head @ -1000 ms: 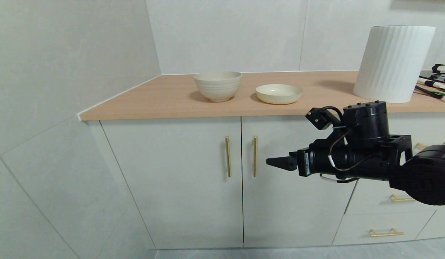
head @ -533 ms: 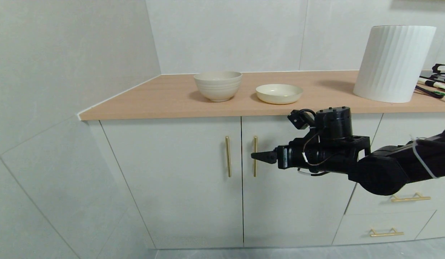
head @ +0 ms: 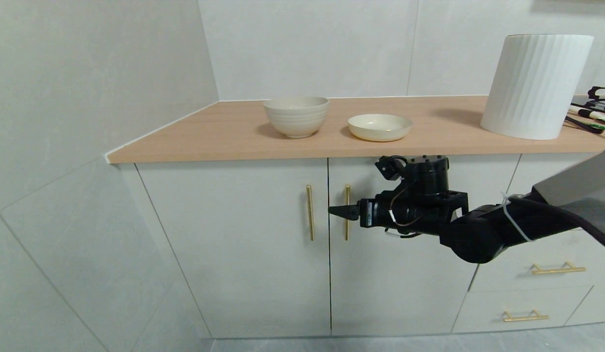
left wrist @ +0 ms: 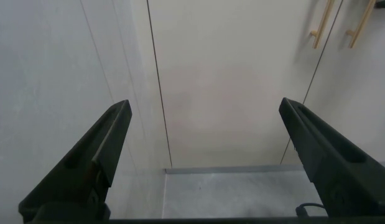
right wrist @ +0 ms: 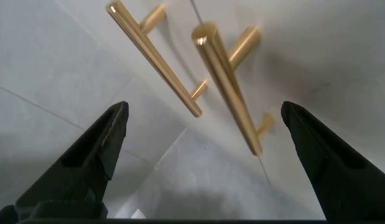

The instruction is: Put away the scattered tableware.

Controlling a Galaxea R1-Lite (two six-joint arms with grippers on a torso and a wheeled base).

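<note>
While the bowl and dish sit apart on the wooden counter in the tiled corner, the right gripper hangs spread at the gold cabinet handles; the left gripper gapes too.

Dark utensils cut off at the view's edge; door handle partly behind right end effector.

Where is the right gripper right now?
In the head view, the right gripper sits at the right cabinet door's gold handle, below the counter edge and near the shallow dish.
</note>
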